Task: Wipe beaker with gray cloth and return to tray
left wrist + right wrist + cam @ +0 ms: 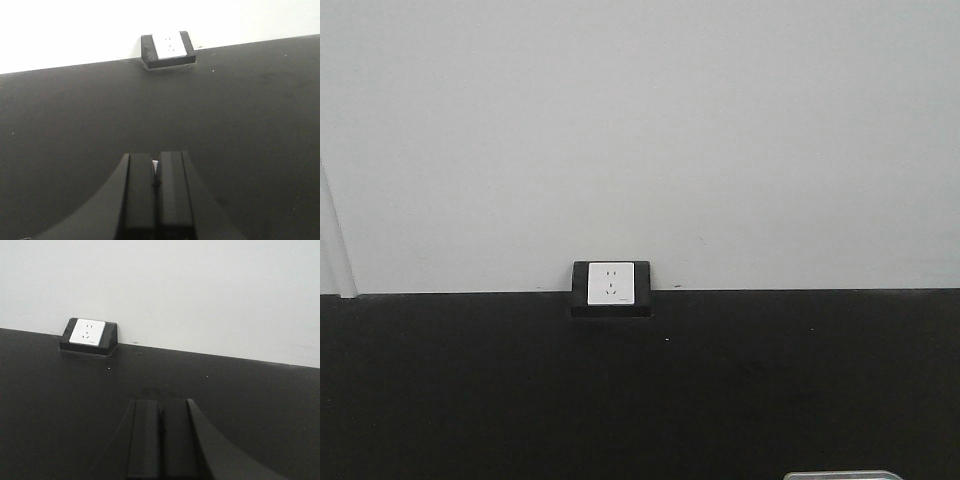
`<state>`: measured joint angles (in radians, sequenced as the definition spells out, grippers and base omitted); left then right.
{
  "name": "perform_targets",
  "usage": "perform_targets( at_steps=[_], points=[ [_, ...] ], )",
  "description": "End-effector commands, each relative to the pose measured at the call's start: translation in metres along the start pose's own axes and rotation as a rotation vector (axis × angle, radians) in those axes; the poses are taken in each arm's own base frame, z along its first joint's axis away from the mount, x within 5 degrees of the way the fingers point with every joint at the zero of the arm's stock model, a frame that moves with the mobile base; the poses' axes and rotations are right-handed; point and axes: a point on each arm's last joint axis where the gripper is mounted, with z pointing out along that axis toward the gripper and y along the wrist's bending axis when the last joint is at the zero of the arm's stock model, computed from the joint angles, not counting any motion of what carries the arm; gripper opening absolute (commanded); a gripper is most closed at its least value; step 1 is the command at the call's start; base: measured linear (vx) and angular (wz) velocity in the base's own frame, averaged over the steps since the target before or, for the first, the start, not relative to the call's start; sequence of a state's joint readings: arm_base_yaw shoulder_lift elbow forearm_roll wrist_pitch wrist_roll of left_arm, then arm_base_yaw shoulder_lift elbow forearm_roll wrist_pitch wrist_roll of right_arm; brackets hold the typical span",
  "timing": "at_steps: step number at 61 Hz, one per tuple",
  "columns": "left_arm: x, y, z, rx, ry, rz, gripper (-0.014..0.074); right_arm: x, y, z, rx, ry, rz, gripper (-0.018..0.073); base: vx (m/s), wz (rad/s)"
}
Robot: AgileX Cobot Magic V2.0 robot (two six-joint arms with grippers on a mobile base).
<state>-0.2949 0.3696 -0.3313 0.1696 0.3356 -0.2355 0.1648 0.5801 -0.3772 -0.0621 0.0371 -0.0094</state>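
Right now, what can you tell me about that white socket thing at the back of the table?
The power socket has a white faceplate with small pin holes, set in a sloped black housing that looks like plastic. It sits on the black tabletop, backed against the white wall. Nothing is plugged in, and nothing else touches it.

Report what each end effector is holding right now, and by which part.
Nothing is held. The left end effector and the right end effector both have their fingers pressed together over the bare black table; no beaker or cloth is in view.

Black tabletop open ahead; socket box at wall sole obstacle.
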Motion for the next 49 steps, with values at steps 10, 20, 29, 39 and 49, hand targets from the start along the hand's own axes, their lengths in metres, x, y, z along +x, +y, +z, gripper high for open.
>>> perform_targets(
  at_steps=[10, 20, 29, 39, 49],
  points=[
    [-0.015, -0.002, -0.002, 0.02, -0.094, 0.0, -0.0006, -0.018, -0.001, -0.002, 0.006, -0.12, -0.023, -0.0008, 0.0, 0.0],
    [-0.014, 0.001, -0.013, -0.013, -0.143, 0.018, -0.0006, -0.018, -0.001, -0.002, 0.006, -0.12, -0.023, -0.0008, 0.0, 0.0],
    [0.016, 0.008, -0.018, -0.084, -0.194, -0.019, -0.0006, -0.017, -0.001, -0.002, 0.006, -0.116, -0.023, -0.0008, 0.0, 0.0],
    [0.064, 0.013, -0.015, -0.144, -0.271, -0.026, -0.0006, -0.017, -0.001, -0.002, 0.006, -0.116, -0.023, -0.0008, 0.0, 0.0],
    [0.077, 0.015, -0.012, -0.149, -0.273, -0.045, -0.0006, -0.016, -0.001, -0.002, 0.006, -0.115, -0.023, -0.0008, 0.0, 0.0]
  ],
)
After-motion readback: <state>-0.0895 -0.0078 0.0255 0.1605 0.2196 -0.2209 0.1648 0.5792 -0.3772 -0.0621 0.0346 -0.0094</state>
